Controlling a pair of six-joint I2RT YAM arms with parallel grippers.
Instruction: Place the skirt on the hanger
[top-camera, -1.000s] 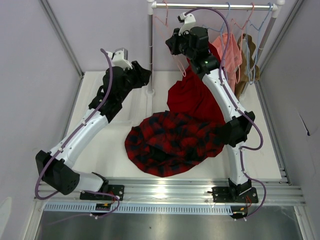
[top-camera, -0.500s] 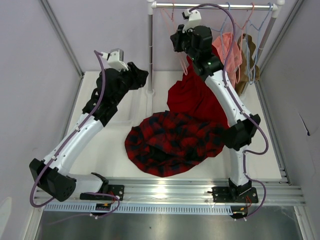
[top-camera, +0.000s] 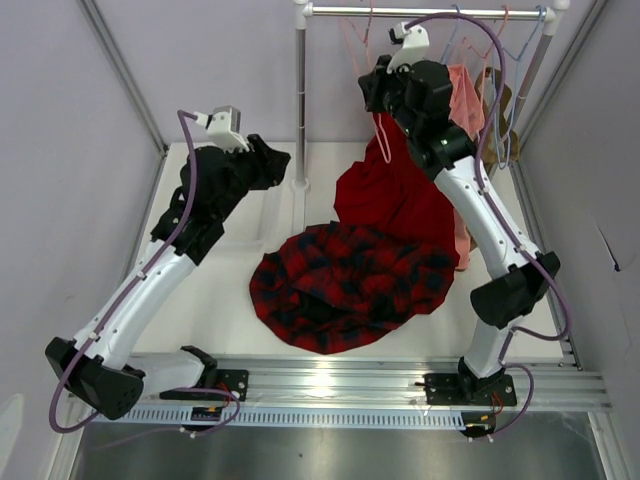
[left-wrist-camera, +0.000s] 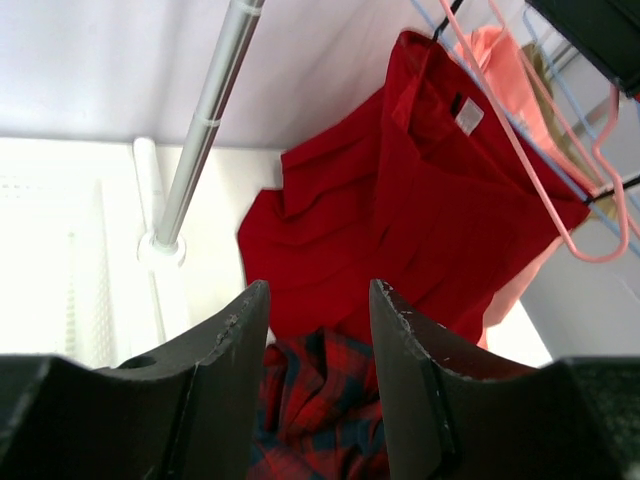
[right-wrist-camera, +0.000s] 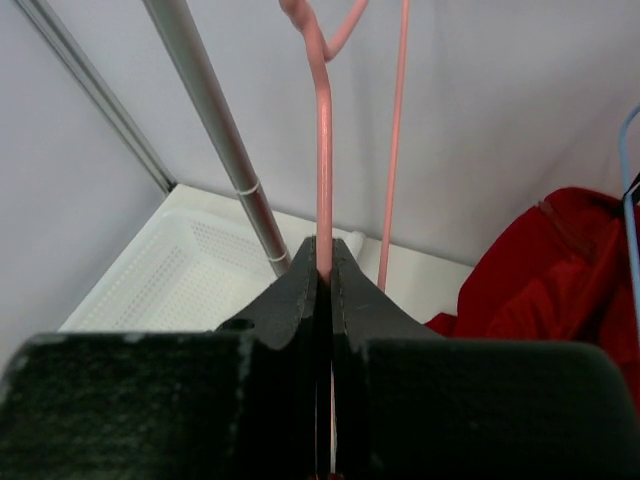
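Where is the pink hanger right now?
The pink hanger is at the back right in the top view, near the clothes rail, pinched in the right arm's fingers.

The white bench (top-camera: 215, 290) is open to the left of the plaid skirt (top-camera: 350, 285). The rack's upright pole (top-camera: 301, 100) stands between the two arms. The right side is crowded. A plain red garment (top-camera: 395, 195) and a salmon-pink garment (top-camera: 465, 95) hang under the rail (top-camera: 330, 11). The right claw (right-wrist-camera: 322, 262) pinches the pink hanger (right-wrist-camera: 323, 150) just beside the pole.

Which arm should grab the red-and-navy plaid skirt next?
Left. The left gripper is open and empty, the red-and-navy plaid skirt just ahead; the right gripper is shut on the thin pink wire hanger.
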